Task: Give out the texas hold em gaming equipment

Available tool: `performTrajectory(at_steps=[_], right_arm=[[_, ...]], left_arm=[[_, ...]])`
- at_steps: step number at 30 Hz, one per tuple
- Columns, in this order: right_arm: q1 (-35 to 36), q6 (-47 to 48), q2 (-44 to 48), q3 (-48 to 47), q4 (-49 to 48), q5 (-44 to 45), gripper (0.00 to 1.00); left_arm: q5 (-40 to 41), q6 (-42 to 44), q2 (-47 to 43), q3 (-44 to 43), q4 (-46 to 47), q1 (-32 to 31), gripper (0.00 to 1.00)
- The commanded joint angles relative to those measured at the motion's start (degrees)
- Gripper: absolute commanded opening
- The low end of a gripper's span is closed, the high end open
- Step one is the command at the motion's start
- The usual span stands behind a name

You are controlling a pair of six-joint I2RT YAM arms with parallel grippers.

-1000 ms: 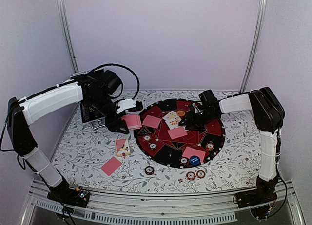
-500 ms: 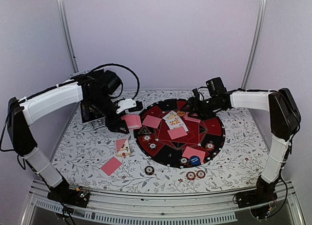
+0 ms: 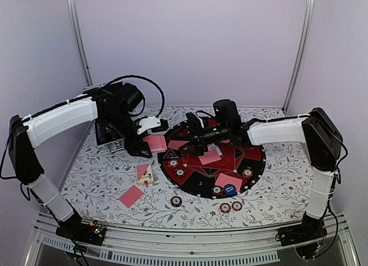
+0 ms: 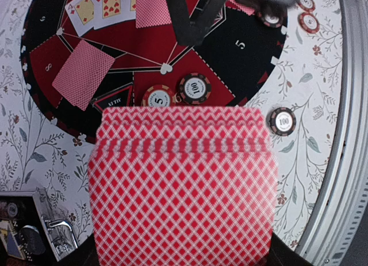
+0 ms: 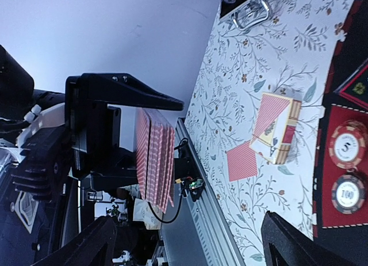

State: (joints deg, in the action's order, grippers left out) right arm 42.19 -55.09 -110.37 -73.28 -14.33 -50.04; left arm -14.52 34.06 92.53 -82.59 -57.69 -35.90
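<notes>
- pale lilac walls, pretty evenly lit
- two aluminium posts stood at the back
- floral-print table cover was white-ish
- metal rail ran along the front

The deck of cards has a red-and-white diamond lattice on its backs. The round mat has black and red wedges edged with thin white lines. The tablecloth is white with grey vines and small red flowers. The near button disc is blue.
</notes>
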Motion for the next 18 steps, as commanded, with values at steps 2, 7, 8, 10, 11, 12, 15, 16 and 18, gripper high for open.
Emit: performTrajectory(at_steps=[2, 7, 8, 10, 11, 12, 15, 16, 18], right_arm=[[2.74, -6.65, -5.32, -4.91, -6.63, -1.59, 0.92], [4.15, -9.09, -9.28, -8.53, -8.03, -1.2, 0.93], [4.43, -9.78, -9.85, -9.08, -8.91, -1.16, 0.93], [5.01, -10.84, -11.07, -10.4, -9.89, -0.98, 0.94], [5.28, -11.31, -11.65, -11.37, -10.31, -0.95, 0.94], [5.6, -11.48, -12.16, -12.05, -10.63, -0.94, 0.93], [6.33, -12.76, -14.16, -13.91, -11.37, -1.02, 0.93], [6.59, -13.24, -14.93, -14.52, -11.62, -1.1, 0.93], [7.11, -14.05, -16.11, -15.71, -12.41, -1.35, 0.92]], left_arm=[[-0.73, 0.04, -0.6, -1.7, 1.7, 0.48, 0.0], [-0.9, 0.04, -0.55, -1.79, 1.84, 0.48, 0.0], [-1.01, -0.01, -0.52, -1.79, 1.88, 0.48, 0.0], [-1.03, -0.07, -0.47, -1.79, 1.89, 0.48, 0.0], [-1.05, -0.05, -0.44, -1.78, 1.93, 0.48, 0.0], [-1.07, -0.06, -0.42, -1.79, 1.88, 0.48, 0.0], [-1.1, -0.11, -0.31, -1.98, 1.96, 0.46, 0.0], [-1.14, -0.06, -0.25, -2.17, 1.95, 0.43, 0.0], [-1.18, -0.05, -0.12, -2.23, 1.94, 0.41, 0.0]])
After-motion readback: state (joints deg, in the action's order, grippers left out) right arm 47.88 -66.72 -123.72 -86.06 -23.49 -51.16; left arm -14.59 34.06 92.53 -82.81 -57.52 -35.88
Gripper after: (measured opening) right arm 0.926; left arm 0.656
